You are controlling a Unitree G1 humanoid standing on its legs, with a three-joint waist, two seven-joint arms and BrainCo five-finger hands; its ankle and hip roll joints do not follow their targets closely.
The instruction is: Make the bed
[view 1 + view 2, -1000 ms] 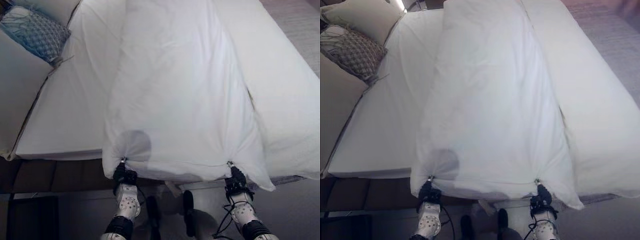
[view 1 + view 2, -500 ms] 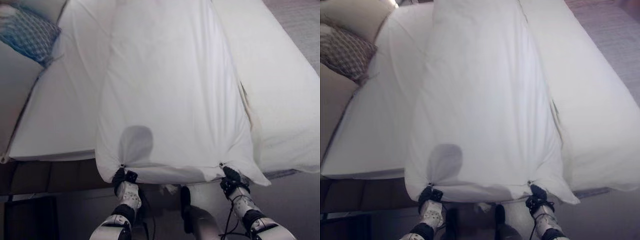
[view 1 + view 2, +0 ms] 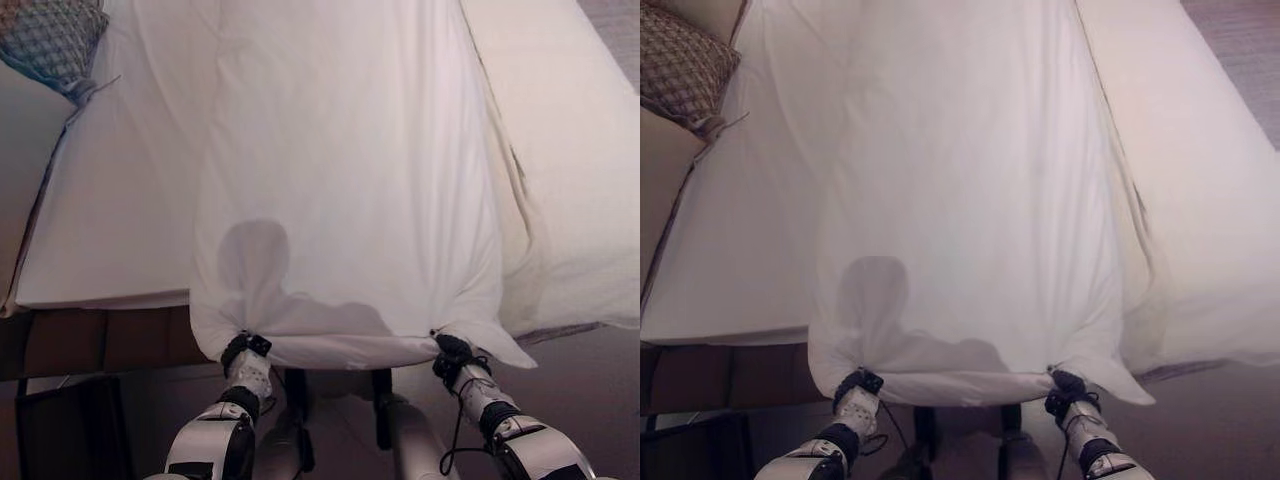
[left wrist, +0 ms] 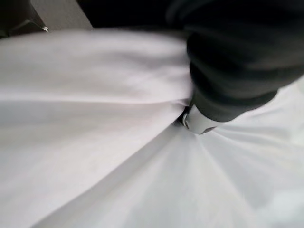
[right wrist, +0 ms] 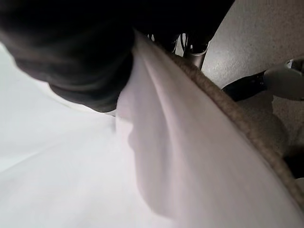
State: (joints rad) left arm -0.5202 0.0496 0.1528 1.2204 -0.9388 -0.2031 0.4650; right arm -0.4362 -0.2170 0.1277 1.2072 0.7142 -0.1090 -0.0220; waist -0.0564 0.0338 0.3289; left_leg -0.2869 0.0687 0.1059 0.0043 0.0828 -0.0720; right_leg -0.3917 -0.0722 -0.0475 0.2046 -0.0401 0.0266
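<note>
Because a duvet [image 3: 350, 170] only spreads flat when its near edge is held wide, I have one corner in each hand at the foot of the bed [image 3: 110, 230]. My left hand [image 3: 243, 352] is curled tight on the left corner, the cloth gathering into pleats that fan out from the pinch, as the left wrist view shows. My right hand [image 3: 452, 352] grips the right corner the same way, with folds bunching at its fingers and a loose flap hanging past it toward the floor. Holding the corners well apart keeps the edge between them taut, so the white duvet lies as a long strip up the middle of the mattress rather than crumpling. It does not yet cover the bed: bare sheet shows on the left, and on the right another layer of bedding [image 3: 580, 190] lies beside it, partly under its edge. A patterned cushion [image 3: 52, 38] sits at the far left corner, near the head. I judge the cover needs pulling and spreading sideways next.
</note>
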